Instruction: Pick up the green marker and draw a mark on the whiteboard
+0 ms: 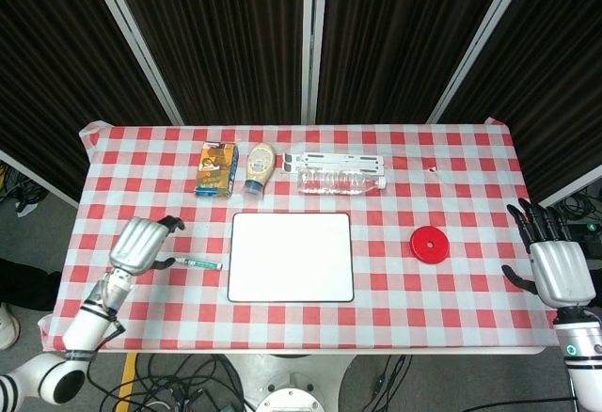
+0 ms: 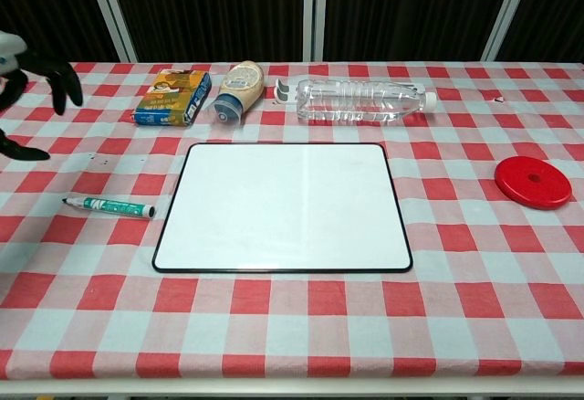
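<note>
Because the green marker [image 1: 198, 263] lies flat just left of the whiteboard [image 1: 291, 256], the left robot hand [image 1: 141, 244], open and empty above it, could nudge it away. The right robot hand [image 1: 555, 263] is spread wide, far right of the whiteboard.

The robot's left hand [image 1: 141, 245] hovers low at the table's left side, its dark fingers [image 2: 55, 76] parted and curved, holding nothing. The right hand [image 1: 555, 263] (seen only from the head camera) rests off the right edge, fingers spread upward, empty.
</note>
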You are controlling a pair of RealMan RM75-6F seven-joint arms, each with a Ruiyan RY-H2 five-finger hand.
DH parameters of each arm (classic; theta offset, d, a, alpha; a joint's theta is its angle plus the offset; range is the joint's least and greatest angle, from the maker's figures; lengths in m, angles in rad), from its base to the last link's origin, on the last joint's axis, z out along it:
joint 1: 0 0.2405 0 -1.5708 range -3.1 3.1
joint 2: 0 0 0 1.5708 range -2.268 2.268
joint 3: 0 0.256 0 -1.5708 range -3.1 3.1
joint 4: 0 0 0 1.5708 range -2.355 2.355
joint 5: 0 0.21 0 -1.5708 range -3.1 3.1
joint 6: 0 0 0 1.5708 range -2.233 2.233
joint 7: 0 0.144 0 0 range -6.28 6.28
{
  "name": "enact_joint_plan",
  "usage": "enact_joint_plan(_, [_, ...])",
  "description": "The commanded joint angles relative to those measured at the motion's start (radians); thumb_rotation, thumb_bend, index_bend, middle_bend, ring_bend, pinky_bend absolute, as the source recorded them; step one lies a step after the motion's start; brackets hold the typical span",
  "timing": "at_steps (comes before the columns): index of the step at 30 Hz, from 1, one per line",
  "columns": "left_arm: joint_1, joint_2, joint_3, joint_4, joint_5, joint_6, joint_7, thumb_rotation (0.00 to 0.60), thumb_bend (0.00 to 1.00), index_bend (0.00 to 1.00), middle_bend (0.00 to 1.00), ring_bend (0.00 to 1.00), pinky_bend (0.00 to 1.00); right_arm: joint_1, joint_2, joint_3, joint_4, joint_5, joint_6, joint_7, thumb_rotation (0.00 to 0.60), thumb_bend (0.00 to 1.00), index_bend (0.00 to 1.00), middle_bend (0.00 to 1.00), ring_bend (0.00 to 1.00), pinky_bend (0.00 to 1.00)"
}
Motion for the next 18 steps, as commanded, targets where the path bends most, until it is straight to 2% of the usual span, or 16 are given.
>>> enact_joint_plan(1, [-0.062,-0.092,0.007,0.022,-0.084,-0.065,0.141,0.600,0.19,0.40,0.46,0.78,0.98,-0.002,0.001,-0.001,0.005,0.006,0.001,0.004,0.600,0.10,0.00,0.01,0.00,0.00])
enact_joint_plan(10, [-0.099,-0.185,0.043,0.033,-0.217,-0.050,0.426,0.600,0.28,0.43,0.48,0.82,1.00,-0.003,-0.003,-0.010,0.021,0.019,-0.012,0.029,0.600,0.10,0.00,0.01,0.00,0.00])
enact_joint_plan(18, [-0.121,-0.232,0.063,0.056,-0.313,-0.042,0.512,0.600,0.28,0.43,0.48,0.82,1.00,-0.005,-0.008,-0.017,0.038,0.020,-0.016,0.052,0.600,0.10,0.00,0.02,0.00,0.00])
